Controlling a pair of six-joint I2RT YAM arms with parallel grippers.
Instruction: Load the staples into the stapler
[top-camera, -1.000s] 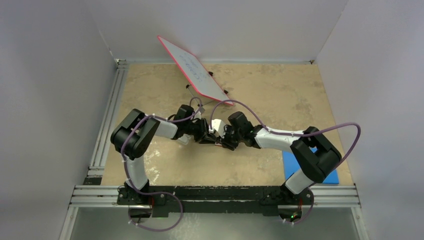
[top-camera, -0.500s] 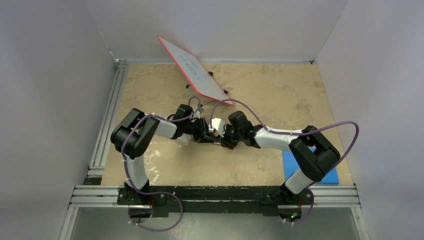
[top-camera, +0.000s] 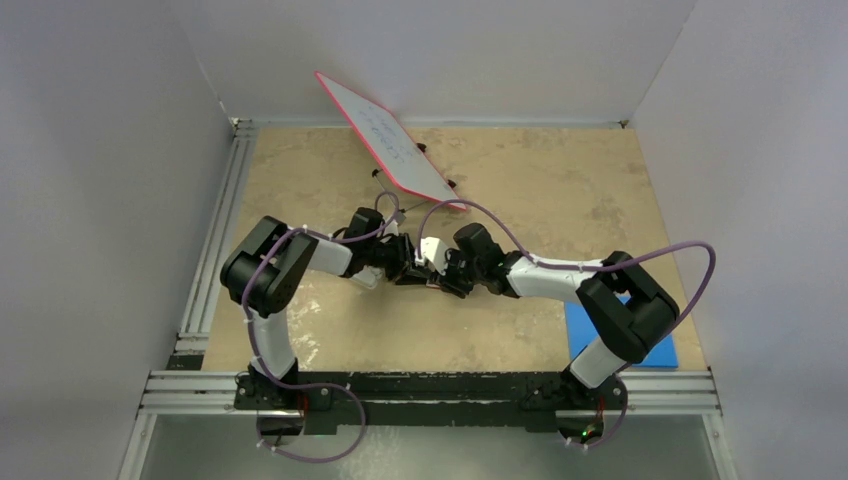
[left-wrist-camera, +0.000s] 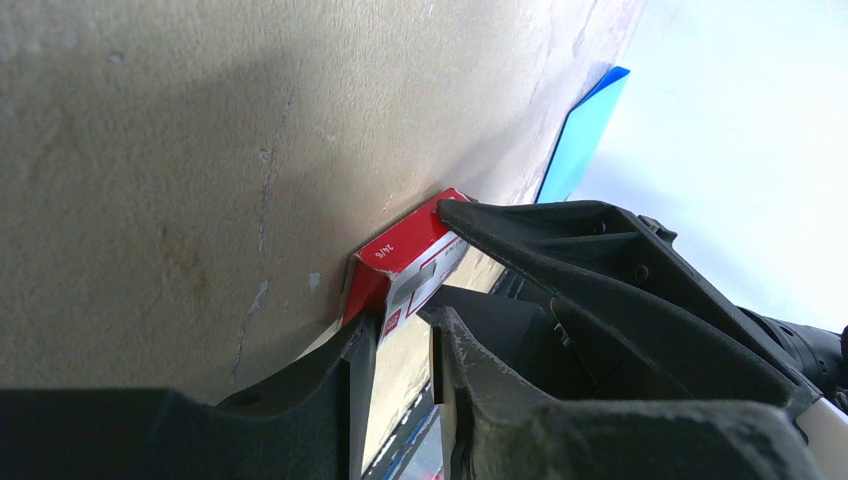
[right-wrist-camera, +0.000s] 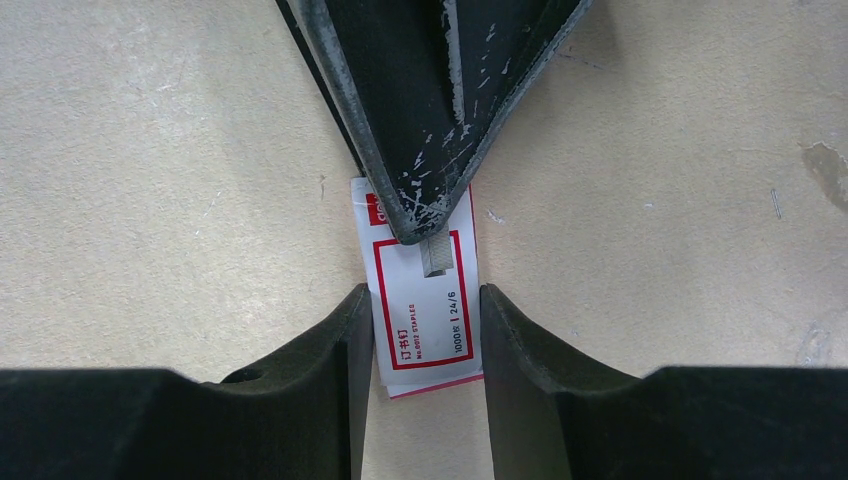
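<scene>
Early stage by my read: nothing loaded yet. The tiny red-and-white card box of staples (right-wrist-camera: 428, 335) lies flat, label up, on the beige stone-look table (top-camera: 560, 200), mid-table btwn the two arms. It looks unopened. A small grey bar on the label could be print or a real strip; can't tell.

The right hand (right-wrist-camera: 425, 295) is clamped on the box, one finger touching each long side. The left hand (left-wrist-camera: 402, 322) meets it from the opposite end, tip down on the box top. Its own view shows a narrow gap btwn its fingers w/ the box end right there. Nipping a flap or just pressing, can't tell.

Prob. the box-opening step. Left to do, as I judge: open box, get strip out, open stapler, strip in, shut.

The small white plastic stapler: can't pick it out for sure in any view. The white patch among the wrists in the top view may be arm parts.

Around: red-framed whiteboard (top-camera: 385, 150) propped at the back, well apart. Flat blue pad (top-camera: 585, 335) by the right arm's elbow, partly hidden. Neither is in the way. Main hindrance: both hands crowd one tiny box and hide it from above.
</scene>
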